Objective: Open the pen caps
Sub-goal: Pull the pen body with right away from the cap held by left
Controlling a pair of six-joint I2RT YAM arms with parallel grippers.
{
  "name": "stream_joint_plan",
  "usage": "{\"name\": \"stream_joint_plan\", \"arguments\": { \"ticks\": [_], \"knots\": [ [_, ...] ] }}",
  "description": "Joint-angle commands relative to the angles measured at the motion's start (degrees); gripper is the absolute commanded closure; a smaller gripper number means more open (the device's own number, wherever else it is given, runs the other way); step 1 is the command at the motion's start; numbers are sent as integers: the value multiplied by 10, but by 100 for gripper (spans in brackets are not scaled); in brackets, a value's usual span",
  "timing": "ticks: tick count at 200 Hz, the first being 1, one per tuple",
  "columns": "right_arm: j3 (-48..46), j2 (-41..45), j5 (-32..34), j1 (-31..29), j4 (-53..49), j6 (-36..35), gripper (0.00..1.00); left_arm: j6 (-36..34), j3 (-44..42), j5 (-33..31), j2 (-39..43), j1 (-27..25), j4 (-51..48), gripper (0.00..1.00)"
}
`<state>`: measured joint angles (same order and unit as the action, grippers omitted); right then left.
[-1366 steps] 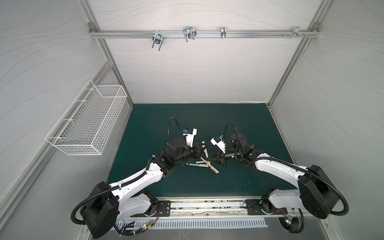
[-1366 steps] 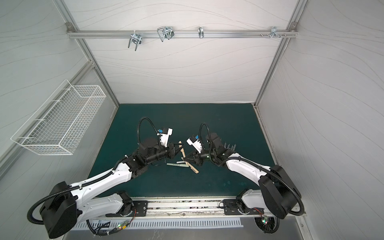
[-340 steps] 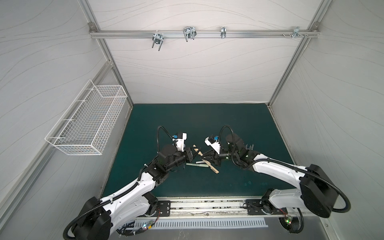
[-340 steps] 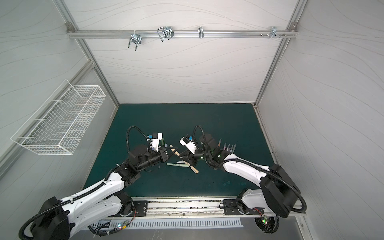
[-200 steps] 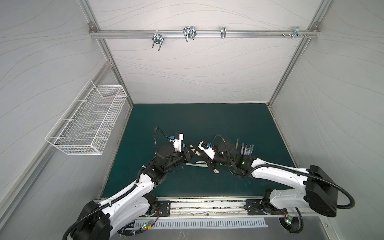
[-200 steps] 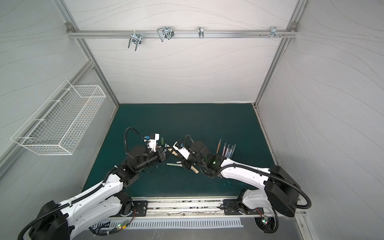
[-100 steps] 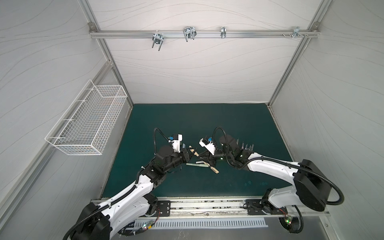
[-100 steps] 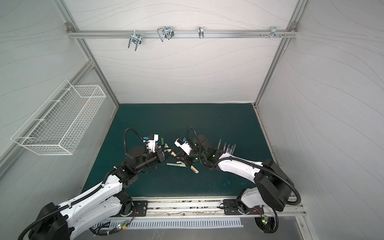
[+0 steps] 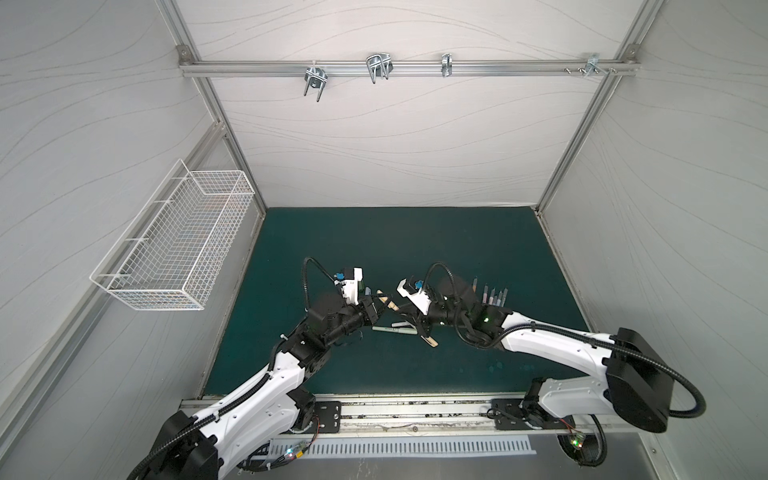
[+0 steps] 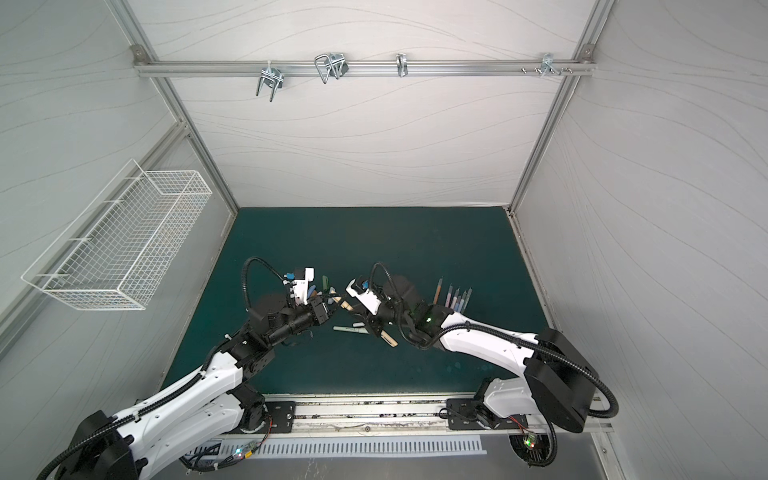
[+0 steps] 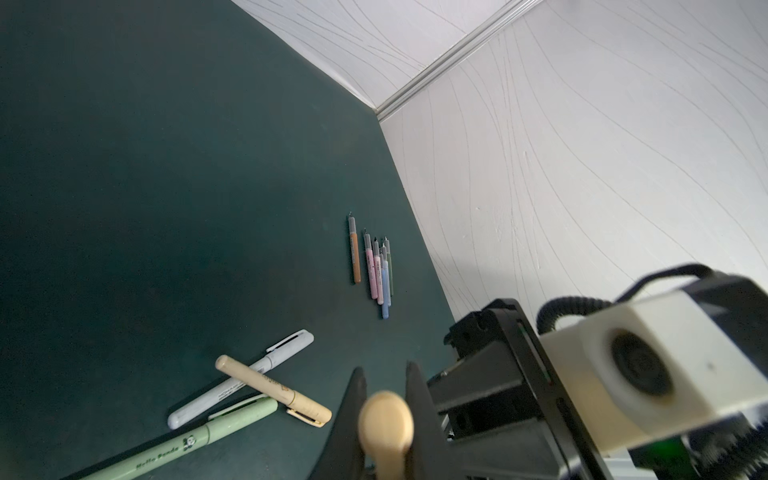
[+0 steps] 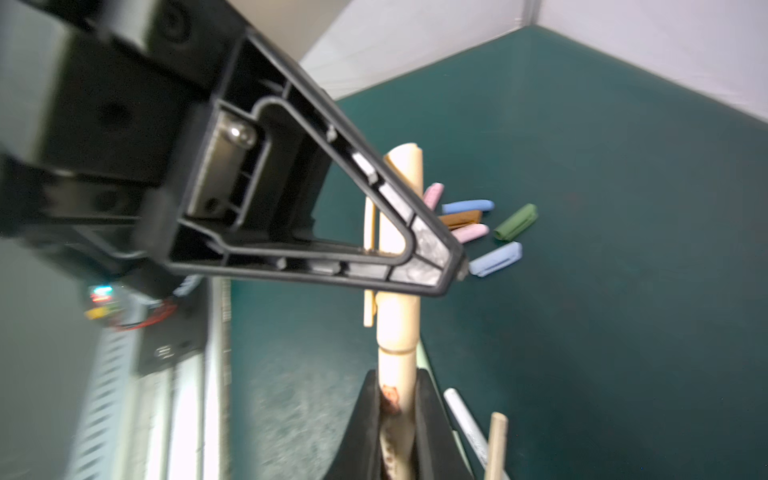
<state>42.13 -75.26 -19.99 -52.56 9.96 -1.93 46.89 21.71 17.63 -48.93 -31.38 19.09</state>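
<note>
A tan pen hangs over the middle of the mat, held between both grippers. My left gripper is shut on its rounded pen cap. My right gripper is shut on the pen's body. The cap still sits on the body at a ring. Several loose pastel pen caps lie on the mat beyond. Several uncapped pens lie in a row by the right arm.
On the mat below the grippers lie three capped pens: white, tan and green. A white wire basket hangs on the left wall. A rail with metal hooks runs across the back wall.
The right forearm still reaches in toward the middle of the mat. Both grippers stay shut on the tan pen at about the same spot over the mat.
</note>
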Motion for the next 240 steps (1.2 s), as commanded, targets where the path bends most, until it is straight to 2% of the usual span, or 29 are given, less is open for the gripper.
{"name": "stream_joint_plan", "arguments": {
  "ticks": [1,20,56,82,103,116,125,149,161,174,187,198,204,212,228,240],
  "knots": [
    [-14,-12,-230,36,-131,-10,100,-16,5,-154,9,48,26,100],
    [-12,-28,-295,59,-133,-5,100,-15,4,-155,13,49,26,100],
    [-6,-62,-378,81,-124,8,100,-15,3,-150,12,52,27,100],
    [-3,-71,-386,83,-123,12,100,-15,4,-148,9,55,28,100],
    [-7,-63,-352,83,-126,12,100,-14,3,-149,15,60,24,100],
    [-8,-53,-304,78,-135,10,100,-14,3,-149,19,64,21,100],
    [-7,-42,-243,65,-145,0,100,-13,2,-152,21,65,21,100],
    [-13,-16,-3,11,-154,-16,100,-19,4,-165,29,69,4,100],
    [-15,-10,84,-15,-153,-23,100,-20,3,-169,32,72,1,100],
    [-17,-6,155,-42,-146,-31,100,-20,2,-171,34,76,0,100],
    [-15,-2,182,-55,-147,-36,100,-17,1,-170,34,80,1,100],
    [-19,4,154,-53,-144,-35,100,-17,0,-170,35,81,1,100],
    [-23,9,113,-45,-141,-35,100,-17,0,-171,35,83,1,100],
    [-26,11,30,-22,-139,-34,100,-17,-1,-171,35,84,1,100],
    [-23,-10,-208,42,-133,-6,100,-16,-2,-169,33,88,3,100],
    [-14,-34,-311,71,-131,6,100,-16,-3,-167,31,89,7,100]
  ]
}}
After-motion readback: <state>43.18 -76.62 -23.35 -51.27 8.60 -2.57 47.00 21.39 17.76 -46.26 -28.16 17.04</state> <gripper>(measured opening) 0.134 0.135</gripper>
